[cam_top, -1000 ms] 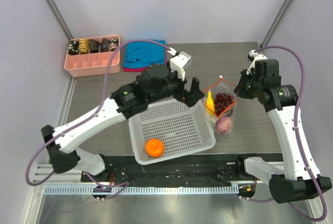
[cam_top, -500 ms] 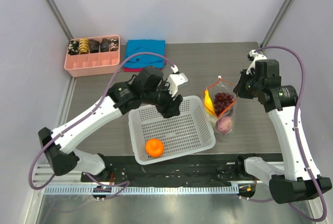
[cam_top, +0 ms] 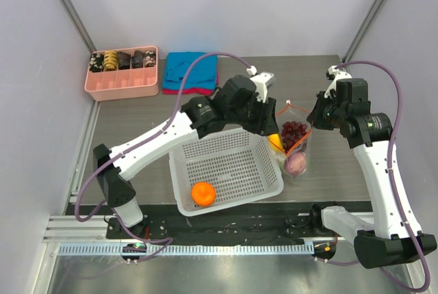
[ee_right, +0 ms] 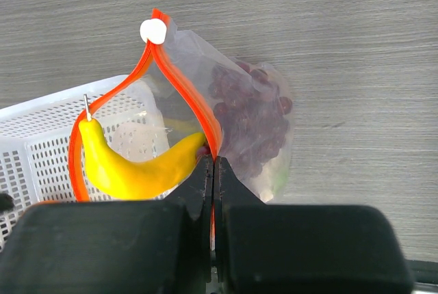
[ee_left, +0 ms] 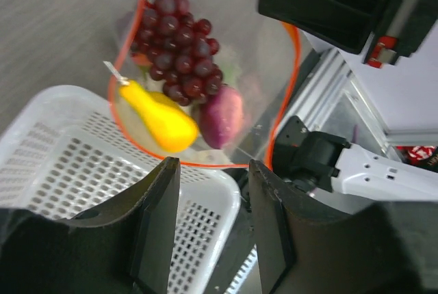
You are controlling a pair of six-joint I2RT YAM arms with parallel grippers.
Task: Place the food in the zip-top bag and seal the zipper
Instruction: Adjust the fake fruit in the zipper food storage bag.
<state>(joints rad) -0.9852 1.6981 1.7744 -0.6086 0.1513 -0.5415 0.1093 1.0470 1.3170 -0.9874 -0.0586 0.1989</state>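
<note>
1. The left arm now reaches over the mouth of the zip-top bag (ee_left: pixel 270 68). The left gripper (ee_left: pixel 212 171) hangs just above the opening, its jaws partway apart with nothing between them.
2. The right gripper (ee_right: pixel 213 164) is pinched tight on the orange-red zipper (ee_right: pixel 179 82), holding the bag's mouth up and open.
3. The bag stands against the right wall of the white mesh basket (cam_top: pixel 239 164). Inside it lie the yellow banana (ee_left: pixel 159 117), the dark grapes (ee_left: pixel 176 44) and the purple onion (ee_left: pixel 222 116).
4. The orange (cam_top: pixel 202 193) sits in the basket's near left corner. Judging by that, filling is unfinished and sealing cannot begin yet. The empty left gripper adds nothing to the bag on this pass.
5. Against the earlier frames:
   - A second ago the left gripper was spread wide by the basket's far right corner.
   - Half a second ago it was over the basket's middle.
   - Now it is narrower and at the bag.
   - The orange, the bag's contents and the right arm look unchanged.
</note>
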